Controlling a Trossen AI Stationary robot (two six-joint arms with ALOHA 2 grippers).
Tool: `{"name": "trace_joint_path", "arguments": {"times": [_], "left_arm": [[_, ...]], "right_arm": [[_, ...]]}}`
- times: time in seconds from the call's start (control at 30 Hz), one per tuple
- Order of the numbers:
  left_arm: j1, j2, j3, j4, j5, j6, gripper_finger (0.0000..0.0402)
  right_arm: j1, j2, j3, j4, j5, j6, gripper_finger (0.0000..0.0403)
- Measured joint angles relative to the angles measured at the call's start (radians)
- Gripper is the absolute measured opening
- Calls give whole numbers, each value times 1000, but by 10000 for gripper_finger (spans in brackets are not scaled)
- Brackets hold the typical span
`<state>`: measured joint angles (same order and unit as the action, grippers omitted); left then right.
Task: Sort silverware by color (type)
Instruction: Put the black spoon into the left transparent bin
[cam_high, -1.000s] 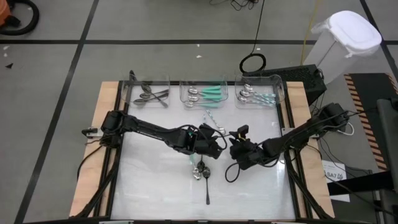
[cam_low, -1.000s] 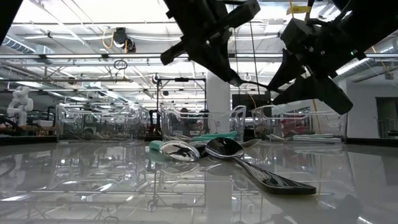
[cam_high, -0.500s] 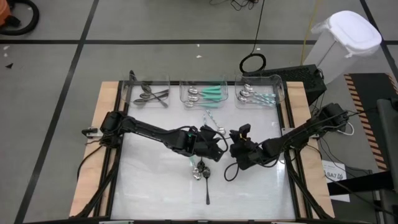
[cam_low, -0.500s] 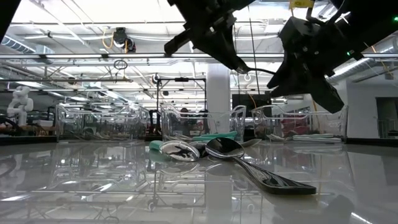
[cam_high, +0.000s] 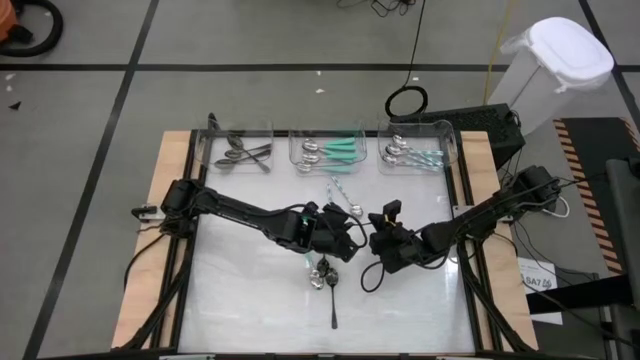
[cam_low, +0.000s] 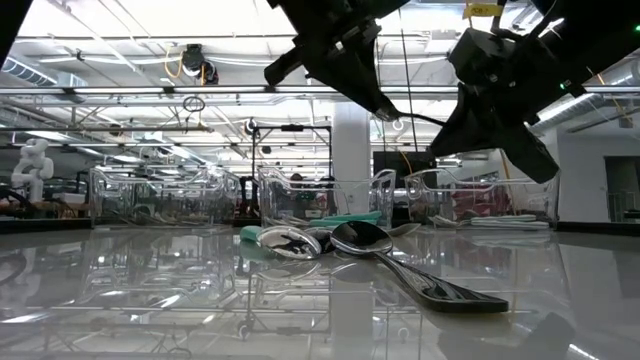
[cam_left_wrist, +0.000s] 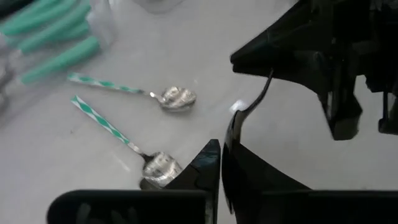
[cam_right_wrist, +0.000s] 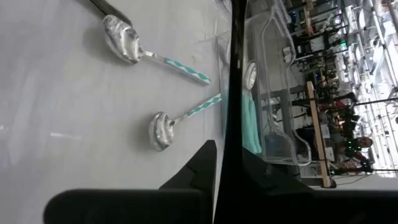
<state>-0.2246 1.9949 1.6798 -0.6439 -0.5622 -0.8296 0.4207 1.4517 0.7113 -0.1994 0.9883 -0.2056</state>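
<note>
High view: both arms meeting over the middle of the table (cam_high: 250, 300), left gripper (cam_high: 345, 240) and right gripper (cam_high: 378, 236) almost tip to tip.

Left wrist view: left fingers pinched on a thin black utensil (cam_left_wrist: 264, 93), its other end reaching into the right gripper.

Right wrist view: same black utensil, seen as a thin dark line between the right fingers, pinched there too. Held up off the table by both at once. Looks like a pass from one gripper to the other.

Down on the table: two striped spoons (cam_high: 345, 198) lying loose, plus a small heap of spoons (cam_high: 322, 275) nearer the front. At the back: three clear bins, with dark spoons in the left bin (cam_high: 265, 135), green ones in the middle, pale-blue ones on the right.

Next, most likely: let go with one gripper only, hold tight with the other, then carry over to the left bin. Needs care not to drop or bump the loose spoons.
</note>
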Motion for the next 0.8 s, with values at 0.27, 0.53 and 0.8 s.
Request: {"name": "trace_joint_path", "arguments": {"times": [0.27, 0.53, 0.8], "left_arm": [[-7, 0, 1, -14, -4, 215, 79], [-57, 0, 147, -273, -281, 480, 87], [-115, 0, 244, -457, -438, 671, 88]], "right_arm": [[-4, 0, 0, 0, -58, 6, 22], [-58, 0, -1, 57, -119, 13, 23], [-155, 0, -1, 157, -282, -5, 25]]}}
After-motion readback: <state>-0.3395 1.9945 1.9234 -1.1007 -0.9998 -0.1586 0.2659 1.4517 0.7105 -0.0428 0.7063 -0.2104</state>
